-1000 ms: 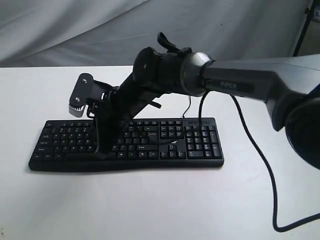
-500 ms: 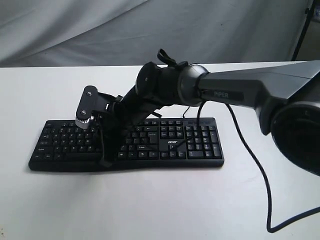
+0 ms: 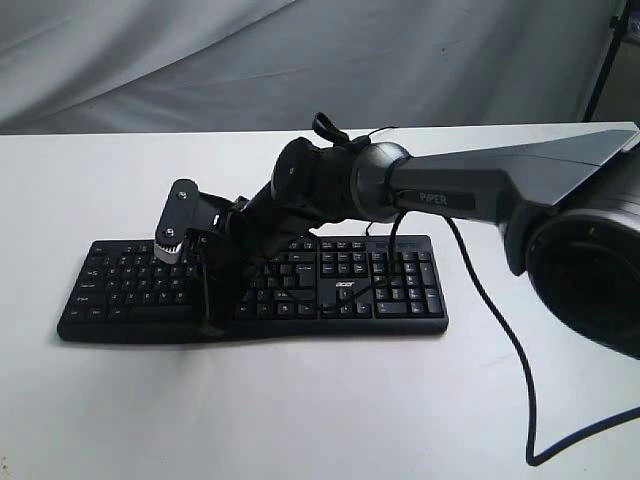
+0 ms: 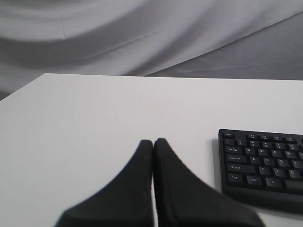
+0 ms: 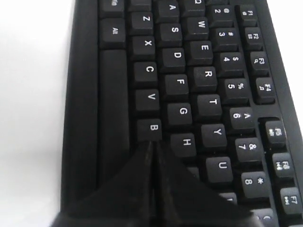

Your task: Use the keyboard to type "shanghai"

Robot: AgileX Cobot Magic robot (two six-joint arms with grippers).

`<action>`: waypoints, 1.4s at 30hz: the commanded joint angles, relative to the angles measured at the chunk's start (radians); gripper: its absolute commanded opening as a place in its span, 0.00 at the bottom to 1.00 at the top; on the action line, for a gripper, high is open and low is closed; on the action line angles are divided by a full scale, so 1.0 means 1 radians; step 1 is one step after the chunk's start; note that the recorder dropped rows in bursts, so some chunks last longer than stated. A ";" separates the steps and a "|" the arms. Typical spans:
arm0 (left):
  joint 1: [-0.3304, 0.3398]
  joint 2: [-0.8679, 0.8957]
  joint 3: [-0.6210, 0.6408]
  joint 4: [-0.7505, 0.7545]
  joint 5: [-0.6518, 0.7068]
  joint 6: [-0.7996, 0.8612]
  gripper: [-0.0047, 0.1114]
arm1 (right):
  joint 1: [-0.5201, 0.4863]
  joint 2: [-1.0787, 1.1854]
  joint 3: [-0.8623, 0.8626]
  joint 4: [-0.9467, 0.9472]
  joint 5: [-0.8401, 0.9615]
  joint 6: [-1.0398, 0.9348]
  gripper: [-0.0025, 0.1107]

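Black keyboard (image 5: 189, 85) lies under my right jaws, pressed together, tips just beside the B key (image 5: 149, 128); my left jaws, likewise together, hover over the counter (image 4: 94, 118).

light: bright, even | shadows: soft beneath keyboard (image 3: 400, 290) | focus: left end effector (image 4: 152, 142) blurred up close

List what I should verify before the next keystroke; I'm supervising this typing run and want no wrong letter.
1. Single poking tip: right gripper is shut. Ok.
2. Tip on the intended key: it shows at the edge of the B key, with the H key alongside. Cannot tell.
3. Other arm clear: left gripper is shut, over the table beside the keyboard. Ok.
4. Keyboard flat on the table. Ok.
5. Letters already typed: no screen in view. Cannot tell.
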 commanded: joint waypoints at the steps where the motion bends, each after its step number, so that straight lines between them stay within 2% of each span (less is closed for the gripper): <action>1: 0.002 -0.005 0.005 -0.001 -0.011 -0.002 0.05 | 0.007 -0.004 0.002 0.015 -0.031 -0.017 0.02; 36: 0.002 -0.005 0.005 -0.001 -0.011 -0.002 0.05 | 0.007 0.032 0.002 0.022 -0.039 -0.021 0.02; 42: 0.002 -0.005 0.005 -0.001 -0.011 -0.002 0.05 | 0.013 -0.026 0.002 0.022 -0.035 -0.021 0.02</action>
